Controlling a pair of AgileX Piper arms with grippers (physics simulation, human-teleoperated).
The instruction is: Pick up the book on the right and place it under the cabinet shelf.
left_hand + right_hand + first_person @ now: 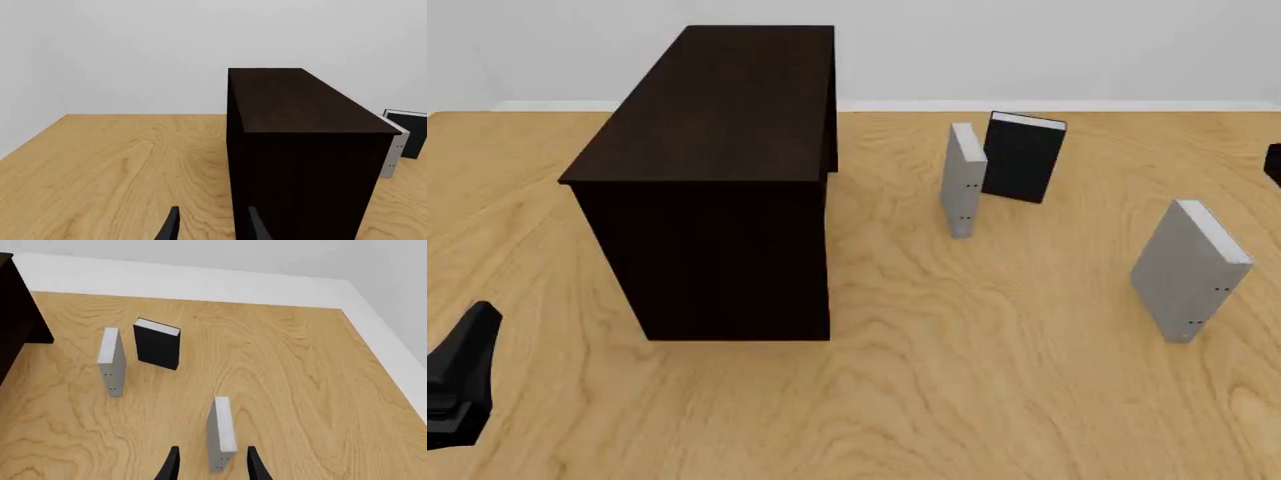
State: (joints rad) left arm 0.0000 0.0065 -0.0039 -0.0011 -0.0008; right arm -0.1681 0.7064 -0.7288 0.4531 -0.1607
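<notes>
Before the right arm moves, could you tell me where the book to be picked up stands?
In the front view the book stands upright at the table's right side, apart from the second grey book and black book farther back.

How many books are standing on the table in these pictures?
3. A grey book stands at the right, nearest the arms. A second grey book stands in the middle, right of the cabinet. A black book stands just behind it. More could be hidden behind the cabinet.
</notes>
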